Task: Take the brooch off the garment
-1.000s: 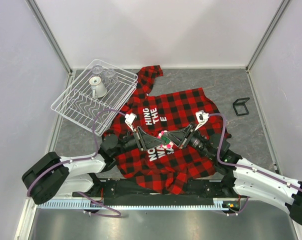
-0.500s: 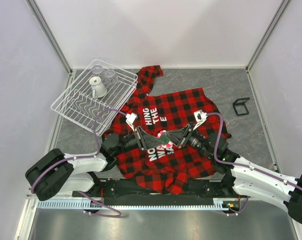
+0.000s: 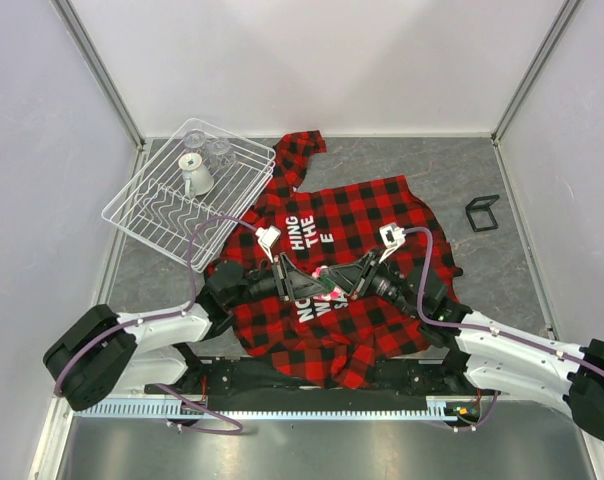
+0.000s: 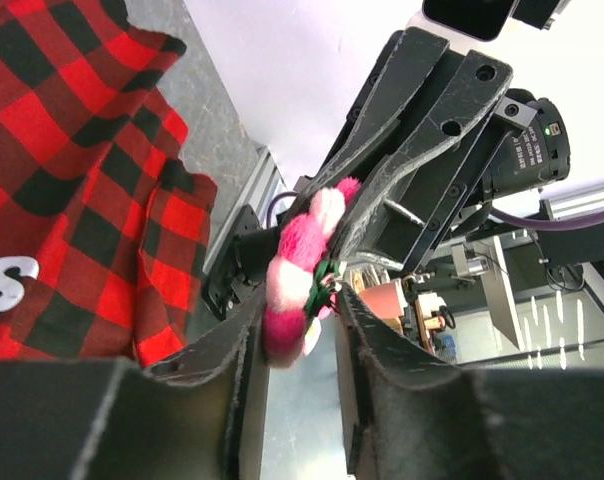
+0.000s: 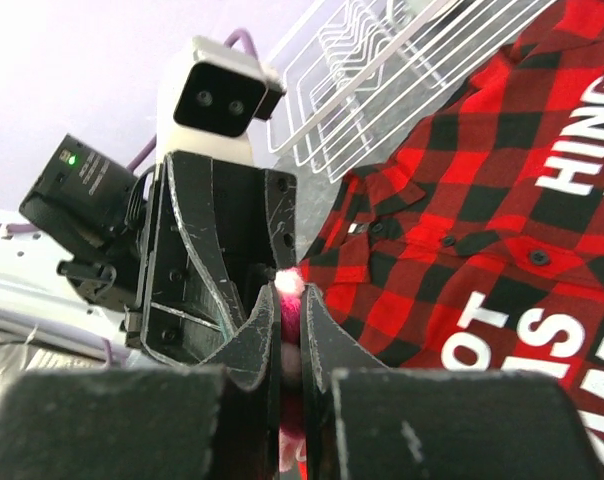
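The red-and-black plaid garment (image 3: 372, 215) with white lettering lies spread on the grey table, and it also shows in the left wrist view (image 4: 62, 150) and the right wrist view (image 5: 482, 200). The pink brooch (image 3: 326, 284) hangs above its middle, between the two grippers, which meet tip to tip. My left gripper (image 3: 317, 283) is slightly open around the brooch (image 4: 294, 280), with a bit of green at one finger. My right gripper (image 3: 335, 285) is shut tight on the same brooch (image 5: 290, 285) from the opposite side. No cloth shows between the jaws.
A white wire dish rack (image 3: 172, 205) holding a cup (image 3: 195, 175) and glasses stands at the back left, touching the garment's sleeve. A small black frame (image 3: 482, 212) lies at the right. Grey walls enclose the table.
My right gripper has pushed left toward the left gripper. The brooch has sunk a little and is now more covered by the fingertips. The left arm has barely moved.
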Controlling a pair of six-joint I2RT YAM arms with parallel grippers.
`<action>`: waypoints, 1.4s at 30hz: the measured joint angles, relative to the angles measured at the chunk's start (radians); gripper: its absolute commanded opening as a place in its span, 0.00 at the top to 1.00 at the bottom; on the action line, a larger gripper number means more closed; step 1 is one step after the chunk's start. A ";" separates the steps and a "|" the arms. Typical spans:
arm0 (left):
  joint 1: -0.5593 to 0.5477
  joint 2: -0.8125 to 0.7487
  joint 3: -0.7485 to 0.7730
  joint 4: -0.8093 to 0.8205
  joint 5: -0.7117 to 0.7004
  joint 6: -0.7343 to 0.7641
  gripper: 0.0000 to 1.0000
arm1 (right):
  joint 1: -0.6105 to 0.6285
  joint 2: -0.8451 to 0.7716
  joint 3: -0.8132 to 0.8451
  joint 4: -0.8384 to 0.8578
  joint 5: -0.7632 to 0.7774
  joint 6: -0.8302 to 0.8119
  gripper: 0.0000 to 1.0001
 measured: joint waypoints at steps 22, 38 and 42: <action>-0.024 -0.459 -0.114 -0.222 -0.071 0.079 0.31 | 0.049 -0.080 -0.056 0.038 0.050 0.177 1.00; -0.017 -0.295 -0.102 -0.122 -0.074 0.063 0.36 | 0.049 -0.057 -0.063 0.150 0.031 0.272 1.00; -0.012 -0.249 -0.102 -0.050 -0.059 0.042 0.36 | 0.049 -0.056 -0.064 0.151 0.026 0.274 1.00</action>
